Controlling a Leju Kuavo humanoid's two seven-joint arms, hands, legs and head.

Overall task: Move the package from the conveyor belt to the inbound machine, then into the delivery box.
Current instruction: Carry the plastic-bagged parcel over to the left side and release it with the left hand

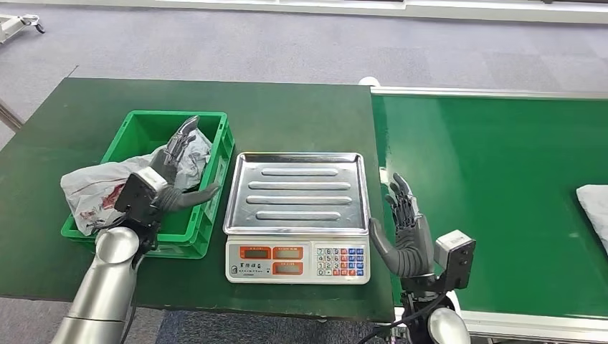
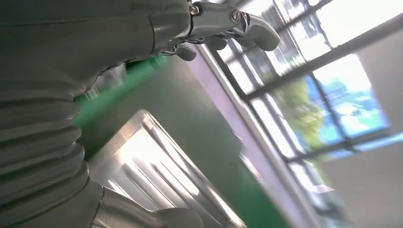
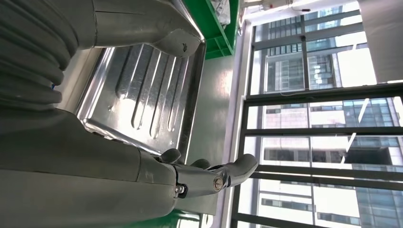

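You have the package (image 1: 100,188), a crumpled grey bag with red print, lying in the green delivery box (image 1: 215,179) near the left edge of the dark green table (image 1: 301,115); part of the bag hangs over the box's left wall toward the table's front-left corner. Your left hand (image 1: 172,168) sits above the box's front right part, fingers spread and straight, thumb stretched toward the scale; it holds nothing, though its fingertips lie over the bag and you cannot tell whether they touch it. The inbound machine (image 1: 297,215), a scale with a ribbed steel tray and a keypad, stands at the table's front edge just beside the box's right wall; its tray is bare. Your right hand (image 1: 405,233) hangs at the scale's right side, over the seam between the table and the conveyor belt (image 1: 495,179), fingers released and apart, thumb pointing at the tray; in the right wrist view the steel tray (image 3: 142,90) lies close by the thumb (image 3: 176,38). At the belt's right edge a second white parcel (image 1: 594,208) lies partly cut off.
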